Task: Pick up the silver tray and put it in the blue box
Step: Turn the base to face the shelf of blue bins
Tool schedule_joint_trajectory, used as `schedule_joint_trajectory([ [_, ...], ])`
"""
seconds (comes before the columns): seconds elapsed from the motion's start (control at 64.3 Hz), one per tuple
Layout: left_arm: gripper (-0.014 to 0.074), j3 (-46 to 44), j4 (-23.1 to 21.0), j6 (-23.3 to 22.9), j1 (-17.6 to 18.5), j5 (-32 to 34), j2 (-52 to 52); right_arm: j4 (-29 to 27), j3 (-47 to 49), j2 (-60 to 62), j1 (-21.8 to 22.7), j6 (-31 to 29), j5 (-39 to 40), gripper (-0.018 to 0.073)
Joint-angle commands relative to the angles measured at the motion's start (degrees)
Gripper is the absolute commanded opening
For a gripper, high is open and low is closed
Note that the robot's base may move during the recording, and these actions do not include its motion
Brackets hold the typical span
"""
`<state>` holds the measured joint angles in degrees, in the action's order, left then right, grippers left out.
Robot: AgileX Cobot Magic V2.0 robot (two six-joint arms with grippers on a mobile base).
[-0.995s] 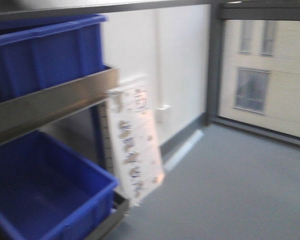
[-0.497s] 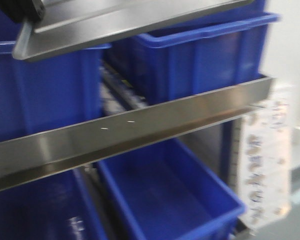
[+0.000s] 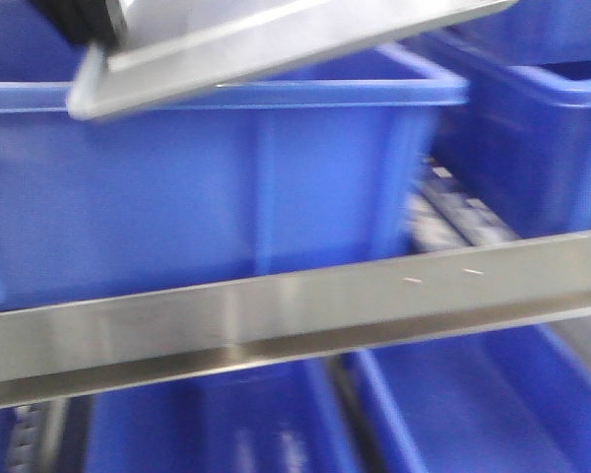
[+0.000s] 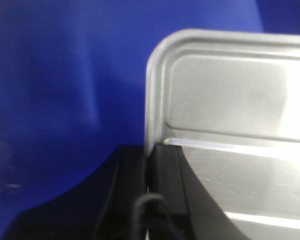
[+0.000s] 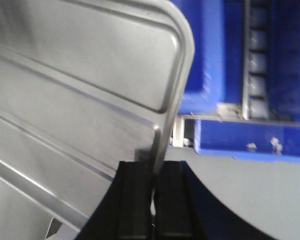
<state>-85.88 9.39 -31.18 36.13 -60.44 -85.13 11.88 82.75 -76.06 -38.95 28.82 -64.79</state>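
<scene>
The silver tray (image 3: pixel 276 39) hangs tilted across the top of the front view, just above the rim of a large blue box (image 3: pixel 227 197). In the left wrist view my left gripper (image 4: pixel 149 162) is shut on the left rim of the silver tray (image 4: pixel 230 95), with the blue box wall (image 4: pixel 65 90) behind it. In the right wrist view my right gripper (image 5: pixel 153 175) is shut on the right rim of the ridged silver tray (image 5: pixel 80 85). Both arms carry the tray off any surface.
A steel shelf rail (image 3: pixel 305 315) runs across in front of the box. A second blue crate (image 3: pixel 542 128) stands to the right, and more blue crates (image 3: pixel 473 414) sit on the shelf below. Roller tracks (image 3: pixel 453 212) lie between crates. Grey floor (image 5: pixel 260 195) lies under the rack.
The front view has swung from the floor and window onto the rack, and the crates have slid right in view. The tray stayed in view at the top, still held by both grippers.
</scene>
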Motion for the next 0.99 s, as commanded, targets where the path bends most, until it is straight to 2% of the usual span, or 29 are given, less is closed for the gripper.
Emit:
schedule_joint_trajectory([
  [0.0,-0.0097,-5.3,2.1,0.6,0.4,2.4,2.1,0.8,1.7,2.0,0.0,-1.4,2.6,0.0057],
  [0.482,-0.0097,-7.0,2.2,-0.7,0.4,2.3,2.1,0.8,1.7,2.0,0.0,-1.4,2.6,0.0057],
  [0.591,-0.0097,-7.0,0.5,-0.7,0.4,2.1,2.0,0.8,1.7,2.0,0.0,-1.4,2.6,0.0057],
  [0.979,-0.0097,-7.0,0.1,-0.7,0.4,2.5,2.0,0.8,1.7,2.0,0.0,-1.4,2.6,0.0057],
])
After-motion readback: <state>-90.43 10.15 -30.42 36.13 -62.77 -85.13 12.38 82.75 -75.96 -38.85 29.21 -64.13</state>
